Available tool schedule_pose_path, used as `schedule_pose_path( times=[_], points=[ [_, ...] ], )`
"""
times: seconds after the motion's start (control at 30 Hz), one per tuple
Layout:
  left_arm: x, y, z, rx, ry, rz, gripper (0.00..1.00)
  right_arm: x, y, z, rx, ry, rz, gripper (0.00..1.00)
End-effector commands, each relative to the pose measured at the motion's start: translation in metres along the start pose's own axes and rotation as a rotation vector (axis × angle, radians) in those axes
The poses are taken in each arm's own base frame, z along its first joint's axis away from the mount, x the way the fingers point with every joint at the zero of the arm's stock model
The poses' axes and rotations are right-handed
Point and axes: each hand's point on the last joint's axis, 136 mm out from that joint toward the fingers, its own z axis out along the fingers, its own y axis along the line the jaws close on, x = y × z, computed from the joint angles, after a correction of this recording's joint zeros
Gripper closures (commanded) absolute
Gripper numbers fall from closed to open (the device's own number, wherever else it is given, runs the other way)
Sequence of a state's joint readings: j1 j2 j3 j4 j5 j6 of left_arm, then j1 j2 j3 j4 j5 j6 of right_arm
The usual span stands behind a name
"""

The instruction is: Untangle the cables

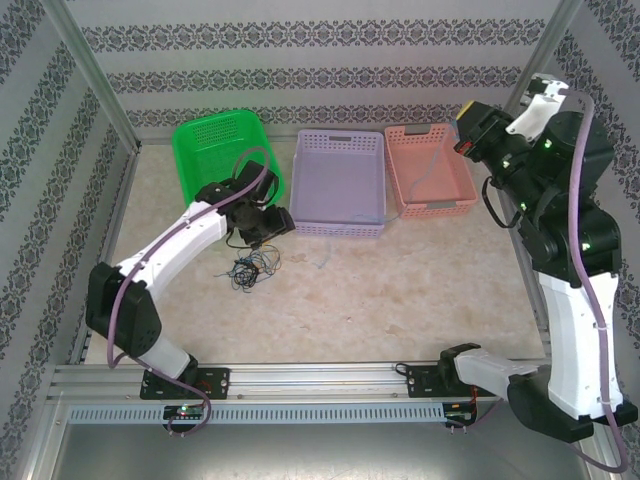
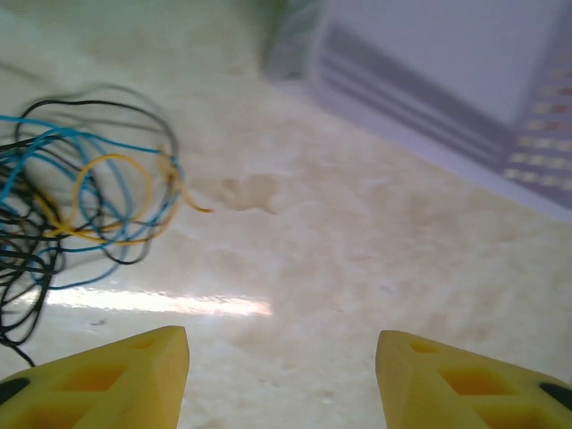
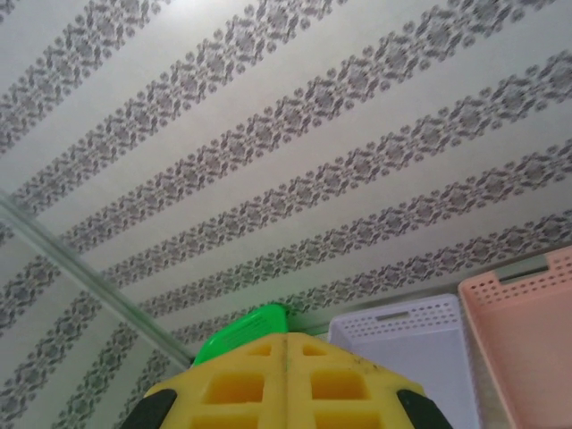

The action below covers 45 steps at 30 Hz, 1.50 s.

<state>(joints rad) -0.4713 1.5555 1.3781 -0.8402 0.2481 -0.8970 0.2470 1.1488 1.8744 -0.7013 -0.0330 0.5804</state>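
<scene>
**Left pincer spread over bare table, just beside a small wire tangle**

The cables (image 2: pixel 85 192) are a small knot of very thin black, blue and yellow wires. They lie on the marbled beige tabletop (image 1: pixel 420 290), left of centre. The knot sits in front of the green plastic mesh basket (image 1: pixel 215 140) and near the front corner of the lilac plastic mesh basket (image 1: pixel 340 150).

The left gripper (image 2: pixel 281 344) hangs low over bare table. Its 2 yellow fingers are spread and nothing is between them. In its wrist view the knot lies off to the left. The right gripper (image 3: pixel 286 344) is raised high on the right, near the salmon-pink plastic mesh basket (image 1: pixel 445 205). Its fingers are pressed together on a thin pale strand and point at the patterned wall.

The wires look nearly weightless, limp and a little springy. Pulling 1 strand would probably drag the whole knot along. Being so thin and smooth, a strand could also slip from the fingers. The likeliest place to take hold is the yellow free end (image 2: pixel 201 208) poking out of the knot's right side, or 1 outer loop, pinched right at table level.

Open table lies on the near side and to the right of the knot. The lilac basket's wall is close, and so is the green basket behind. 1 pale strand (image 1: pixel 322 262) hangs from the right gripper, its end in front of the lilac basket.
</scene>
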Motion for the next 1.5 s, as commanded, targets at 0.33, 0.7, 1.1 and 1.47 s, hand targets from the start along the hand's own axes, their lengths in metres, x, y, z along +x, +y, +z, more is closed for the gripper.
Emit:
schedule_pose_path(
  times=[0.33, 0.7, 1.1, 1.47],
  points=[
    [-0.015, -0.101, -0.125, 0.472, -0.386, 0.301, 0.5, 0.02, 0.059, 0.039, -0.34, 0.125, 0.011, 1.0],
    [-0.005, -0.111, -0.128, 0.49, -0.369, 0.327, 0.51, -0.02, 0.051, 0.055, -0.259, -0.011, -0.056, 1.0],
    [-0.002, -0.108, -0.146, 0.491, -0.416, 0.342, 0.51, -0.087, 0.033, 0.083, -0.168, -0.221, -0.18, 1.0],
    [0.009, -0.099, -0.132, 0.458, -0.39, 0.344, 0.5, -0.125, -0.005, 0.117, -0.004, -0.325, -0.306, 1.0]
  ],
)
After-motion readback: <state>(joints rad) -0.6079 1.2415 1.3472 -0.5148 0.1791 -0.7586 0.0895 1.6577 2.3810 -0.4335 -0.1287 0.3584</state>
